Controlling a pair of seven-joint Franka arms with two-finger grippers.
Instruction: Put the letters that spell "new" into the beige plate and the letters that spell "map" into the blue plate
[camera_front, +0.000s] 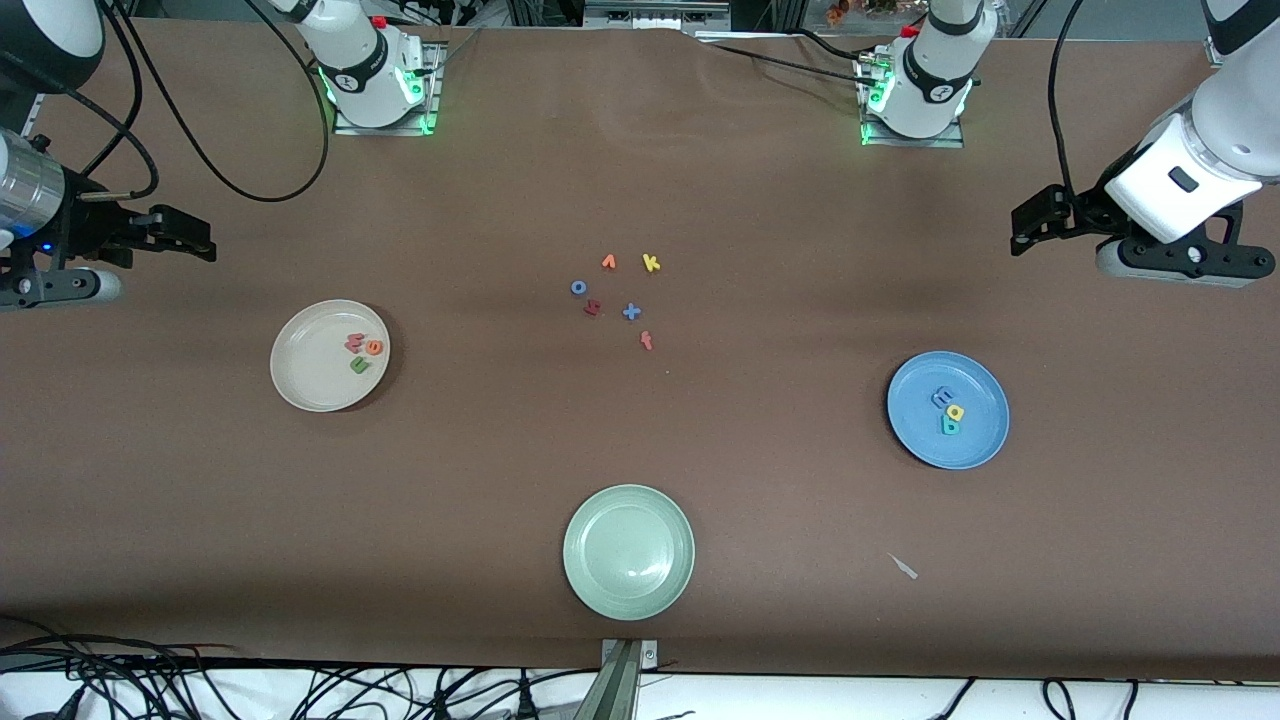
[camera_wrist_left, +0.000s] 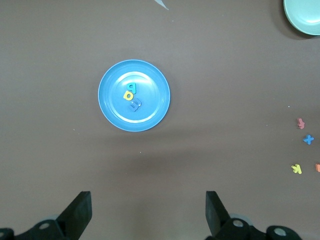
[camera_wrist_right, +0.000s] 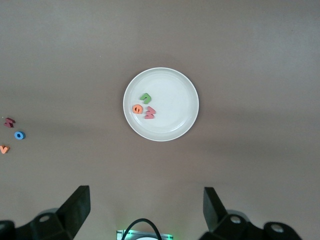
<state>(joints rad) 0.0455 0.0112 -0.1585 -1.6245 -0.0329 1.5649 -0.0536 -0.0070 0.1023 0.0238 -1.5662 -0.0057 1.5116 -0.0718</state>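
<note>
Green n, orange e, pinkish-red w lie in beige plate, toward the table's right-arm end. Blue m, yellow a, teal p in blue plate, left-arm end. Left gripper and right gripper wide open, empty, over table edges. Sorting looks unfinished; best keep clear.

Even overhead light (soft shadows), sharp focus.

Beige plate holds three letters; blue plate apparently three.

A pale green plate is set nearest the front camera. Around the dark red letter, a blue o is placed at eleven o'clock, an orange v at one, a yellow k at two, a blue x at three, a red letter at four.
</note>
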